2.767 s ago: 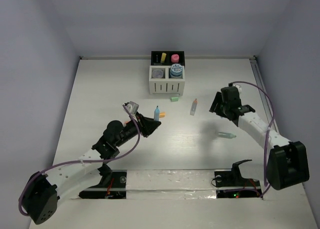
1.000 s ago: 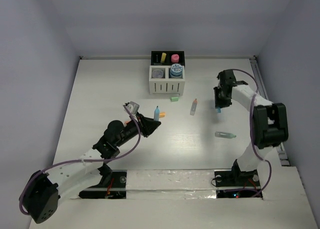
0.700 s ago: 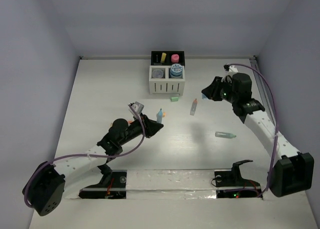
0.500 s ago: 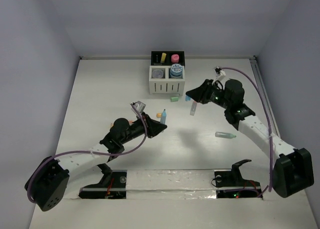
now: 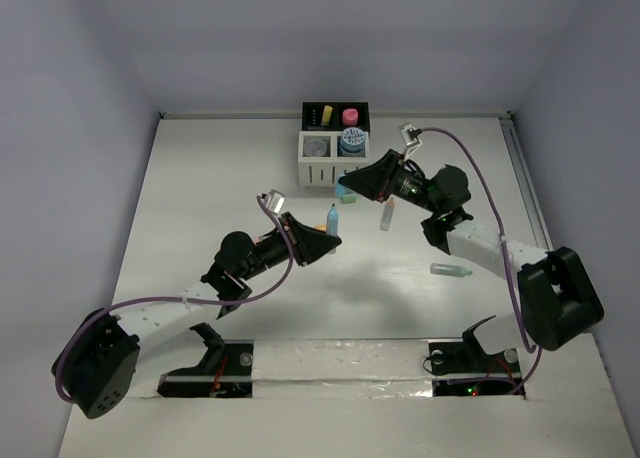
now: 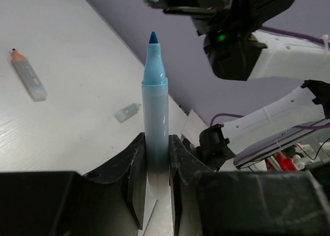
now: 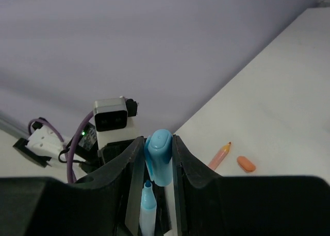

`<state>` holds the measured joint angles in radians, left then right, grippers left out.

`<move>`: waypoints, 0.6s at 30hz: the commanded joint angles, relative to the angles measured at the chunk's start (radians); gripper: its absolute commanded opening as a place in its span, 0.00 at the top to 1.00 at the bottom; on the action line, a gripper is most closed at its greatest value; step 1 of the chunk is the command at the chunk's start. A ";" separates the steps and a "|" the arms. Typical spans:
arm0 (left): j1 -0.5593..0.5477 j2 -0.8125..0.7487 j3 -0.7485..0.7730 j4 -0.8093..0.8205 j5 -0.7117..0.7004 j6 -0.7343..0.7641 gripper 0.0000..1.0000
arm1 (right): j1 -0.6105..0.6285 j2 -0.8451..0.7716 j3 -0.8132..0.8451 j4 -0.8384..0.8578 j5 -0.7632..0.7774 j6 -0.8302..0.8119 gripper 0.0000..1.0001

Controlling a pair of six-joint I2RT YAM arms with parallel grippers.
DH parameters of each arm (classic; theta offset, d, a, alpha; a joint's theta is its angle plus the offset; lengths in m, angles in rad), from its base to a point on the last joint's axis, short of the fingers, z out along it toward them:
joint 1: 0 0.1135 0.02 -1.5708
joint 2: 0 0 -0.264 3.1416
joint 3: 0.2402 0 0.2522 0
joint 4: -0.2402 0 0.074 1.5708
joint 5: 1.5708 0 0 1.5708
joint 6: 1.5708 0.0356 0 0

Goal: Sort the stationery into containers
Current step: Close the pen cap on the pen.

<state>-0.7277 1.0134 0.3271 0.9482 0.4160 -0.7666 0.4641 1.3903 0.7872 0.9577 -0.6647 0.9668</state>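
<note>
Sorting is partway, we judge: the organiser (image 5: 330,174) holds a few items, a clear tube (image 5: 452,270) and an orange-tipped pen (image 6: 30,79) lie loose, our left gripper (image 6: 154,161) clamps a blue marker (image 6: 154,102), our right gripper (image 7: 157,166) what looks like its cap (image 7: 158,152)

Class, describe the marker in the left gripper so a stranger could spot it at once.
Find the four-compartment organiser at the table's far side. Just before it, the left gripper holds a pale-blue marker off the table, tip uncapped; the other pens lie flat.
</note>
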 commanded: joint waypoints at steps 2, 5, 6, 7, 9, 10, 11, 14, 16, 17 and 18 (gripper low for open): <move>-0.006 -0.016 0.061 0.081 0.017 -0.036 1.00 | 0.030 0.019 -0.005 0.242 -0.076 0.076 0.98; -0.006 -0.021 0.076 0.057 0.007 -0.036 1.00 | 0.030 0.021 -0.002 0.269 -0.088 0.079 0.96; -0.006 -0.018 0.078 0.052 0.009 -0.036 1.00 | 0.030 0.022 0.000 0.282 -0.091 0.085 0.96; -0.006 -0.016 0.078 0.055 0.009 -0.039 1.00 | 0.030 0.033 -0.002 0.295 -0.095 0.105 0.95; -0.006 -0.013 0.072 0.075 0.012 -0.054 1.00 | 0.030 0.050 -0.002 0.352 -0.102 0.137 0.96; -0.006 -0.013 0.072 0.077 0.013 -0.056 1.00 | 0.030 0.068 -0.006 0.377 -0.104 0.176 0.96; -0.006 -0.013 0.072 0.077 0.014 -0.057 1.00 | 0.030 0.079 -0.005 0.430 -0.111 0.197 0.95; -0.006 -0.024 0.075 0.078 0.012 -0.059 1.00 | 0.030 0.111 -0.006 0.480 -0.116 0.251 0.96; -0.006 -0.032 0.082 0.063 0.014 -0.046 1.00 | 0.030 0.115 -0.008 0.474 -0.115 0.244 0.95; -0.006 -0.036 0.085 0.060 0.015 -0.043 1.00 | 0.039 0.116 -0.008 0.470 -0.113 0.242 0.95; -0.006 -0.039 0.087 0.055 0.017 -0.042 1.00 | 0.039 0.118 -0.008 0.470 -0.115 0.243 0.95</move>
<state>-0.7277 1.0096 0.3618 0.9527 0.4156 -0.8135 0.4866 1.5127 0.7784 1.2587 -0.7635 1.1797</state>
